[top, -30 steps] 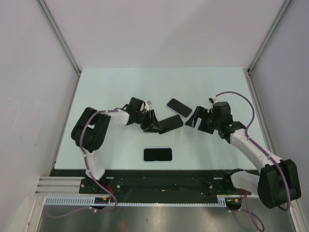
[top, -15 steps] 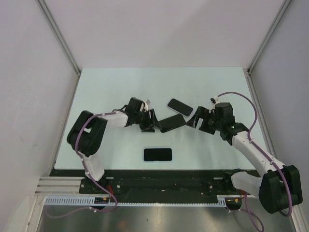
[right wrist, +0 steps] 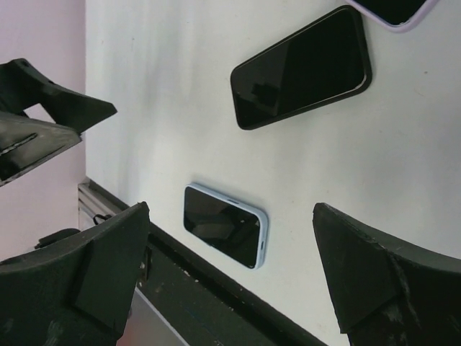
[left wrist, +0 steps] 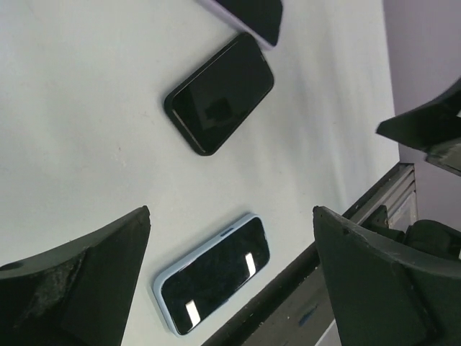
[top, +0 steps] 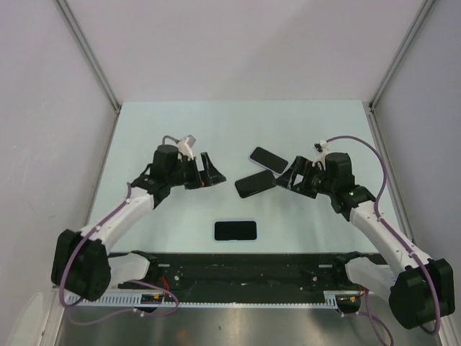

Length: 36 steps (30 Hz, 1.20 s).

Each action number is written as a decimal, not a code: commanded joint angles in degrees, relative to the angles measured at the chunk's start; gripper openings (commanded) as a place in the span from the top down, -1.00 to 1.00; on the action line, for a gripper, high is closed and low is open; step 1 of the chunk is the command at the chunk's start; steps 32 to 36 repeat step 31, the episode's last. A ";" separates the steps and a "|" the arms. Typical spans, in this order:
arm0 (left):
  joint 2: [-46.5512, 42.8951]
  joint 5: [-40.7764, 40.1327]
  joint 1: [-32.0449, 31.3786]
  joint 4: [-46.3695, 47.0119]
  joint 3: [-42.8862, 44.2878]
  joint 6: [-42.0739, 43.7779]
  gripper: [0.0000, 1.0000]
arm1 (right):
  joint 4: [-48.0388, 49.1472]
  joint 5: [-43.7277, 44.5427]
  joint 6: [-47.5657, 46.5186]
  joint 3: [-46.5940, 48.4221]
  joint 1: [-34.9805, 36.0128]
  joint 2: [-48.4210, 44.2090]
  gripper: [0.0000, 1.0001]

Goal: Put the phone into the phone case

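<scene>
A black phone lies flat and screen up at mid-table, between my two grippers. A dark rim runs round it, and I cannot tell a phone case apart from the phone. It also shows as the black phone in the left wrist view and the black phone in the right wrist view. My left gripper stands open to its left, apart from it and holding nothing. My right gripper stands open just to its right, also holding nothing.
A phone in a light blue case lies near the front edge, also seen in both wrist views. A phone with a pale lilac rim lies just behind the black phone. The black base rail runs along the front.
My left gripper has opened, let go of the black phone and drawn back to the left. The black phone now rests on the table. The right gripper has barely moved.
</scene>
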 commanded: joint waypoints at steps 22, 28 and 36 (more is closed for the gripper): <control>-26.32 -23.02 0.49 -13.74 2.75 11.85 -1.00 | 1.19 3.00 0.07 1.16 0.83 -2.93 -1.00; -29.75 -29.62 0.49 -11.74 0.65 13.17 -1.00 | -0.48 12.30 -3.54 2.83 0.39 -3.19 -0.99; -31.07 -34.09 0.49 -8.58 -1.46 15.54 -1.00 | 1.97 21.52 -7.46 2.75 0.47 -4.77 -0.99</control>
